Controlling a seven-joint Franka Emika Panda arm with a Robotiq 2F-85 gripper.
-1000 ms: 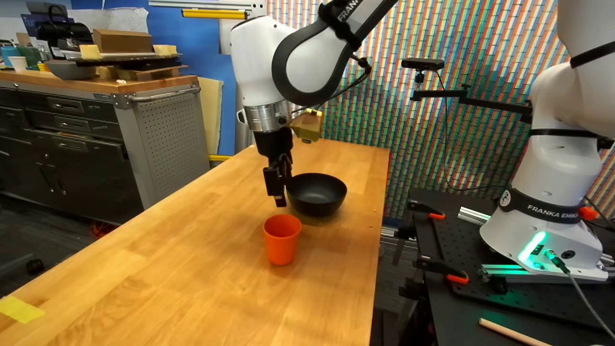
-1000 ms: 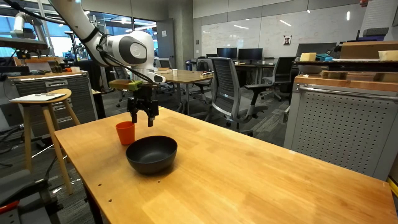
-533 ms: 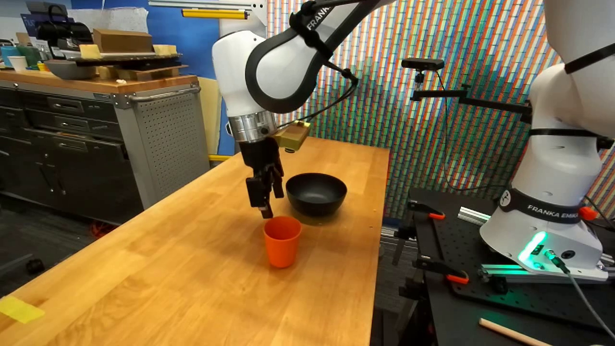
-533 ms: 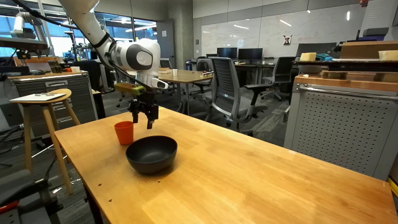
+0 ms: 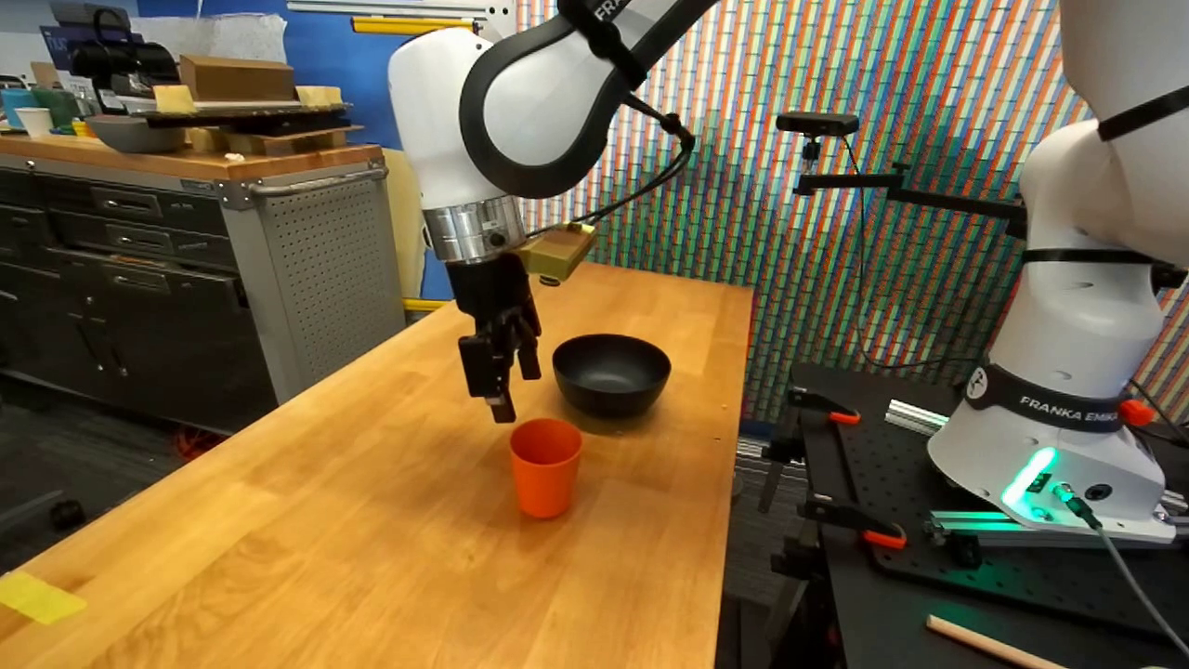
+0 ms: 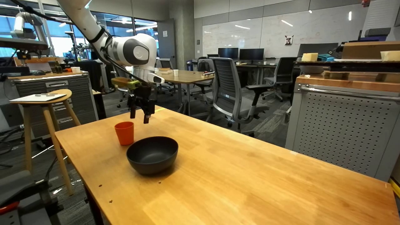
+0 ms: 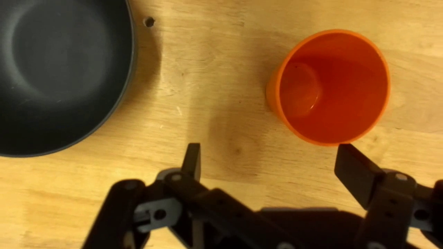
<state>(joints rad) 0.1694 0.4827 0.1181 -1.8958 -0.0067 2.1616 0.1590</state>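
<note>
Orange cup [image 5: 544, 474] stands upright just below a widely spread gripper [image 7: 270, 145]

The cup rests on the wooden table [image 5: 372, 520], near the gripper but not touching it. In an exterior view it stands nearer and slightly left of the black bowl [image 5: 611, 376]; the wrist view shows a strip of wood between the two.

The gripper's fingers [image 7: 358, 176] stand well apart with nothing between them. The step in hand looks like positioning, short of any contact; closing on the cup would probably call for a shift until its rim lies between the fingers, then a lowering.

How high the fingers hang is hard to judge: in the wrist view one meets the rim's outline, while an exterior view shows a gap. The wrist view cuts off the bowl, and the arm [image 6: 134, 50] runs out at the top of both exterior views.
</note>
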